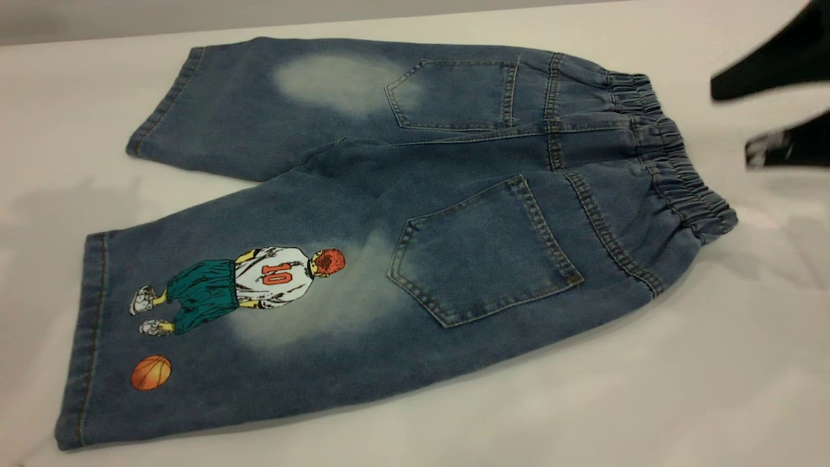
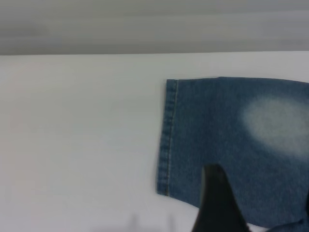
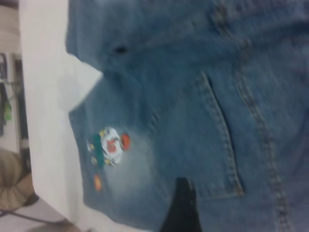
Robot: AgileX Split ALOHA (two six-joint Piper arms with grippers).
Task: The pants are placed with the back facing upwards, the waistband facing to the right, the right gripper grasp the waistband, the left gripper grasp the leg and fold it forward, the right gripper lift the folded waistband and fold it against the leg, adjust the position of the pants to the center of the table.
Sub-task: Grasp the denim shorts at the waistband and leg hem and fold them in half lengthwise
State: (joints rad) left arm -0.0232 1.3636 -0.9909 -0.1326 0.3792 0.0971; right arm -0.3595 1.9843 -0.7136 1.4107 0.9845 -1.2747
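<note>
Blue denim pants (image 1: 415, 214) lie flat on the white table (image 1: 713, 389), back pockets up. The elastic waistband (image 1: 674, 162) points right and both legs point left. The near leg (image 1: 214, 324) carries a basketball-player print; the far leg (image 1: 246, 110) lies behind it. My right gripper (image 1: 731, 122) hovers open just right of the waistband, touching nothing. One of its fingers (image 3: 181, 208) shows over the near back pocket (image 3: 203, 140) in the right wrist view. My left gripper (image 2: 260, 193) is out of the exterior view; it hangs open above the far leg (image 2: 231, 130) near the hem (image 2: 169, 135).
The table's far edge (image 1: 324, 23) runs close behind the far leg. Bare tabletop lies in front of the pants and to the left of the hems. A chair and floor (image 3: 14, 183) show past the table edge in the right wrist view.
</note>
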